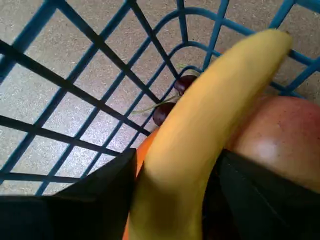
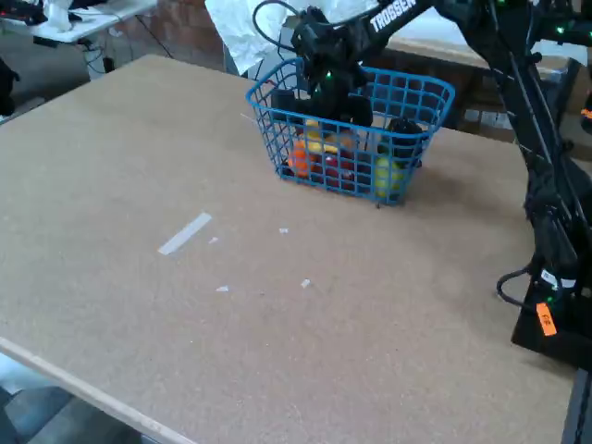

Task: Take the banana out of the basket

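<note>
The yellow banana fills the wrist view, running from bottom centre up to the top right. My gripper is closing on its lower part, with one black finger on its left and the other on its right. Blue wires of the basket cross behind it. In the fixed view the gripper reaches down into the blue basket at the far side of the table. A bit of the banana shows through the grid below it.
A reddish-yellow round fruit, an orange fruit and dark cherries lie under the banana. The fixed view shows an orange fruit, a red fruit and a yellow-green fruit in the basket, and tape on the table.
</note>
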You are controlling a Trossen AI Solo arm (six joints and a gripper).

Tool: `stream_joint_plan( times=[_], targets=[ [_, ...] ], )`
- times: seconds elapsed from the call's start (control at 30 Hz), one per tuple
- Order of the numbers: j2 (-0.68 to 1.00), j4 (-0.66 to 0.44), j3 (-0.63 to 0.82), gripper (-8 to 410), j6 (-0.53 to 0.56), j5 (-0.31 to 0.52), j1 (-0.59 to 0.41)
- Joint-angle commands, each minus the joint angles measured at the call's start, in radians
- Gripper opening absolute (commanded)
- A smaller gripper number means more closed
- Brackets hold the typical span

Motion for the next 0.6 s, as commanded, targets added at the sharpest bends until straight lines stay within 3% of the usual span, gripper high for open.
stream_joint_plan(
  times=[0.0, 0.3, 0.57],
  targets=[
    [0.0, 0.008, 0.0, 154, 0.0, 0.007, 0.0],
    [-0.002, 0.006, 0.0, 56, 0.001, 0.007, 0.0],
    [-0.039, 0.0, 0.0, 8, 0.001, 0.008, 0.005]
  ],
)
